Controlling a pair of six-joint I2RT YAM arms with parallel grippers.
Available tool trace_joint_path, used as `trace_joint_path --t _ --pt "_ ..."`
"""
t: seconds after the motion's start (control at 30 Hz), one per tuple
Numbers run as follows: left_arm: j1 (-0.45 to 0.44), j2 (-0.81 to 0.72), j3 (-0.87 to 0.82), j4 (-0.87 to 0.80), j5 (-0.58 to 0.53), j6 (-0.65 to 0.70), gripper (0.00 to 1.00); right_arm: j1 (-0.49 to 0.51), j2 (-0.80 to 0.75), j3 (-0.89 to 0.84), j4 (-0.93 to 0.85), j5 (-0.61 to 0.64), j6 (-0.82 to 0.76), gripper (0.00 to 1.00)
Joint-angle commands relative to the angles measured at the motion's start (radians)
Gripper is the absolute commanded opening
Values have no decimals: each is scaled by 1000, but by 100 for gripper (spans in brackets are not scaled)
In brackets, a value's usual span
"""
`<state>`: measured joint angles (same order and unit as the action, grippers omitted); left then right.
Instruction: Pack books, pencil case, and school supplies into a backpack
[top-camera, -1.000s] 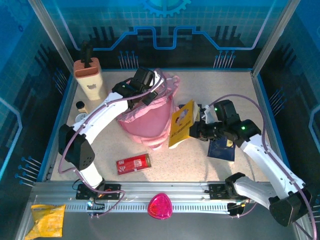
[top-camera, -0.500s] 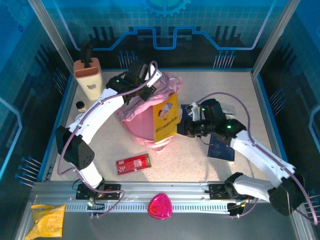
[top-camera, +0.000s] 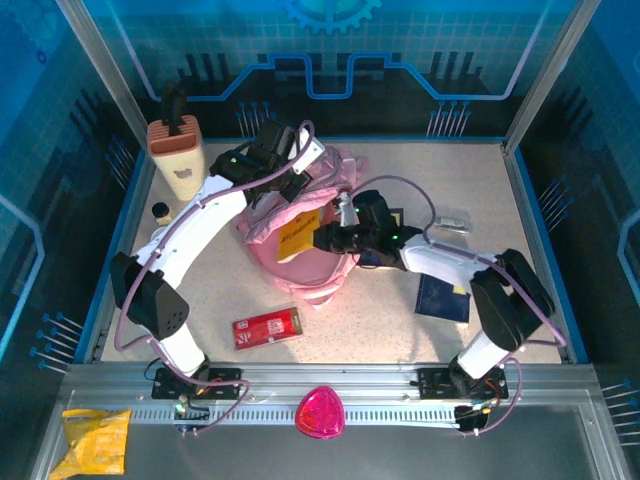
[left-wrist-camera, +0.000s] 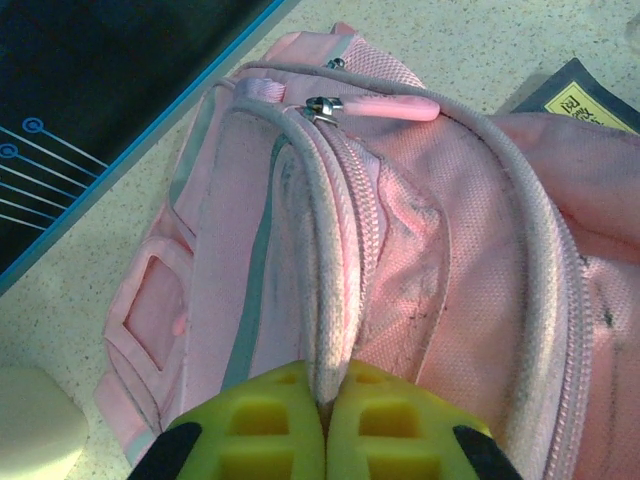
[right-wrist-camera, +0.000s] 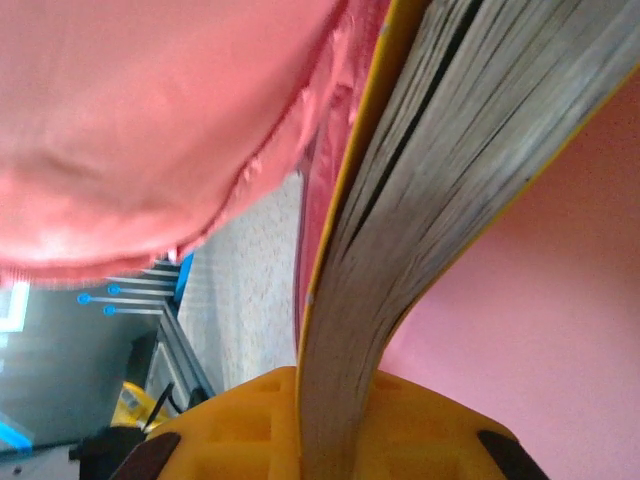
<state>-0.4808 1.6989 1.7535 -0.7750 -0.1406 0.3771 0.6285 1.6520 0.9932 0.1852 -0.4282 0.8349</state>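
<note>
The pink backpack (top-camera: 312, 262) lies mid-table with its mouth held open. My left gripper (top-camera: 288, 182) is shut on the grey piping of its rim (left-wrist-camera: 322, 300), gripper (left-wrist-camera: 325, 398). My right gripper (top-camera: 334, 238) is shut on the yellow book (top-camera: 298, 232), which is partly inside the backpack's mouth. Its page edges (right-wrist-camera: 430, 170) curve between pink fabric (right-wrist-camera: 120, 120), gripper (right-wrist-camera: 340, 390). A navy book (top-camera: 442, 298) lies at the right. Another dark book with gold lettering (left-wrist-camera: 578, 95) lies beside the backpack. The red pencil case (top-camera: 267, 327) lies near the front. A small grey-white item (top-camera: 453, 220) sits at the back right.
A tall beige box with a black top (top-camera: 180, 158) stands at the back left, with a small jar (top-camera: 160, 211) in front of it. A pink object (top-camera: 320, 412) and a yellow packet (top-camera: 95, 440) rest on the front rail outside the table.
My right arm has swung left with the yellow book, from beside the backpack into its mouth. My left gripper rose slightly with the rim, then held still.
</note>
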Motion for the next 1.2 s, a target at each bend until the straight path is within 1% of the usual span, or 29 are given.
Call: trace_joint_path --t 0.0,0.07,0.13,0.17,0.2,0.23,0.27,0.3,0.33,0.37,0.4,0.43,0.53,0.6,0.7,0.77,0.93,1.03,1.07,1.17 --pt "9 -33 57 57 61 23 0 0 80 87 215 22 -17 12" --pt "10 -34 48 58 66 28 0 -3 139 138 153 55 -52 18" --pt "13 -35 44 61 61 29 0 -10 185 175 91 91 -73 20" --pt "17 -35 42 62 62 29 0 -17 201 176 91 113 -70 28" --pt "18 -36 40 65 67 28 0 -24 209 176 51 126 -68 38" --pt "20 -36 39 65 69 26 0 -28 210 175 30 134 -76 43" --pt "22 -38 36 65 69 27 0 -25 200 172 -16 162 -91 50" --pt "25 -40 32 68 70 28 0 -21 180 164 -60 197 -106 53" --pt "27 -42 27 69 70 28 0 -11 155 150 -88 229 -119 55" --pt "29 -44 26 70 73 28 0 4 121 130 -124 286 -132 59" --pt "30 -44 24 69 77 28 0 21 89 107 -154 333 -131 61" --pt "32 -45 22 69 79 28 0 36 68 86 -163 354 -128 61" --pt "34 -48 12 78 81 30 0 95 48 66 -228 405 -111 58" --pt "35 -47 12 73 79 37 0 135 73 74 -253 424 -103 51" --pt "36 -45 10 65 73 43 0 162 138 85 -210 396 -72 38" --pt "38 -45 10 58 73 46 0 170 185 118 -188 386 -64 34" --pt "43 -62 -9 52 88 56 0 153 258 203 -104 443 -101 24" --pt "54 -68 -18 40 101 65 0 126 267 228 -104 534 -95 20" --pt "60 -70 -23 39 103 66 0 113 268 228 -97 547 -90 19" --pt "71 -74 -26 33 122 75 0 89 237 211 -87 539 -97 17"
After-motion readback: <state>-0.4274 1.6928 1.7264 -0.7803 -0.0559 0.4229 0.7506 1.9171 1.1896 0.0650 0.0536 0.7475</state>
